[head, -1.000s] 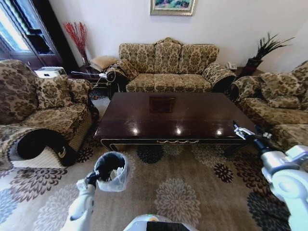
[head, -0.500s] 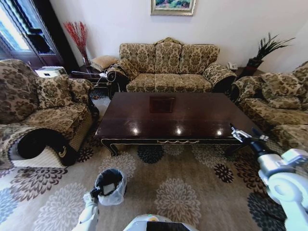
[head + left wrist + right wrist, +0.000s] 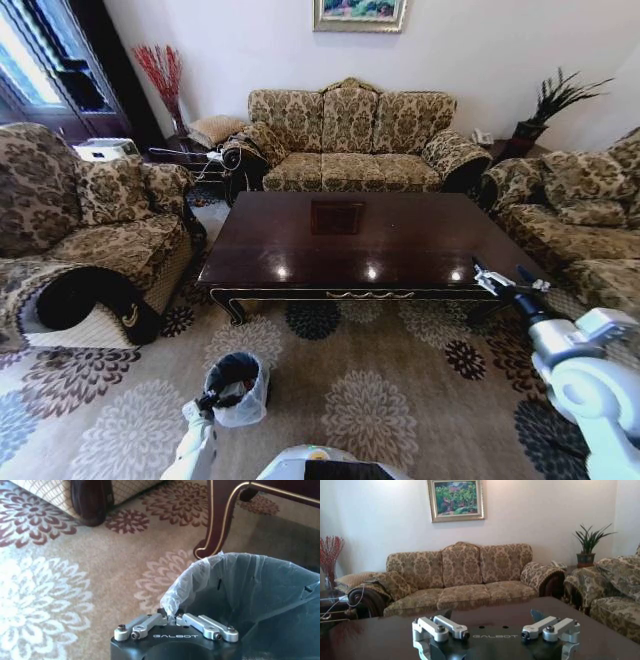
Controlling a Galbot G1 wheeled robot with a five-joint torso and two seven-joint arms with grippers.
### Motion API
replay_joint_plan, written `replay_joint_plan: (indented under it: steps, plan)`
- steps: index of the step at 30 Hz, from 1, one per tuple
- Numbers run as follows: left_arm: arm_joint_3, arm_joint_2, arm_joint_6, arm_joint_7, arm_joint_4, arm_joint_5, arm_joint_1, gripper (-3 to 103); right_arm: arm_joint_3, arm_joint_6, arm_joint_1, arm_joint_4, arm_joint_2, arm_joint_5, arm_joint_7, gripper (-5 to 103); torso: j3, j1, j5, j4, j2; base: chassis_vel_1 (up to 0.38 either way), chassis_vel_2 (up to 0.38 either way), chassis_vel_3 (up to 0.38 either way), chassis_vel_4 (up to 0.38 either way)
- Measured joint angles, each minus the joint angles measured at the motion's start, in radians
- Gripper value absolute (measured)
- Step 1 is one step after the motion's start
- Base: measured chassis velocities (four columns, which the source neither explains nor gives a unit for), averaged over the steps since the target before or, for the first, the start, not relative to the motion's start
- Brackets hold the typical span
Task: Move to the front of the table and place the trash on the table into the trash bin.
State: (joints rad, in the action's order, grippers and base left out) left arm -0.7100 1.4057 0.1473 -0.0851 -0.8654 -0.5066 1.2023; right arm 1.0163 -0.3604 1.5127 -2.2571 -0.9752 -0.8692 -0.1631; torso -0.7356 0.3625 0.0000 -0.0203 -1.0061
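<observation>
The bin (image 3: 236, 385) sits on the carpet (image 3: 400, 400) in the lower left of the head view, near the front left leg of the table (image 3: 365, 240). The left gripper (image 3: 175, 620) has its fingers pressed together on the bag (image 3: 200, 577) at the near rim of the bin.

The bin looks small and light. I think one gripper can move it. But the bag is thin, soft and slippery. It can stretch, tear or slide off the rim if it is pulled hard. A safer hold would take the bag and the hard rim under it together. From the pictures I cannot tell if the fingers have the rim too or just the bag.

The right gripper (image 3: 497, 283) is at the right middle of the head view, over the front right corner of the table. Its fingers are wide apart and hold nothing.

The table top is dark and shiny. I see no trash on it. Some of the inside of the bin is dark, so I cannot tell all that is in there.
</observation>
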Motion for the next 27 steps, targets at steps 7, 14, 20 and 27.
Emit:
replay_joint_plan:
  steps: [7, 14, 20, 27]
  plan:
    - [0.001, 0.013, 0.002, 0.032, -0.023, 0.0, 0.018, 5, -0.003, 0.0, -0.003, 0.0, 0.004, 0.001, 0.0, 100, 0.0, 0.0, 0.0002, -0.0002, 0.0, 0.0, 0.0, 0.0, 0.0]
    - [-0.001, 0.014, 0.011, 0.083, -0.055, 0.0, 0.048, 32, -0.003, -0.001, -0.011, 0.007, -0.004, 0.003, 0.001, 100, 0.0, 0.0, 0.0003, -0.0001, 0.0, 0.0, 0.0, 0.0, 0.0]
    - [-0.009, 0.001, 0.022, 0.083, -0.095, -0.036, 0.076, 54, -0.024, -0.005, -0.036, -0.005, -0.018, 0.009, 0.002, 100, 0.0, 0.0, 0.0, -0.0002, 0.0, 0.0, 0.0, 0.0, 0.0]
    - [-0.036, -0.039, 0.011, 0.056, -0.242, -0.119, 0.115, 81, -0.028, -0.01, -0.043, -0.024, -0.01, 0.006, 0.005, 100, 0.0, 0.0, 0.0001, 0.0, 0.0, 0.0, 0.0, 0.0, 0.0]
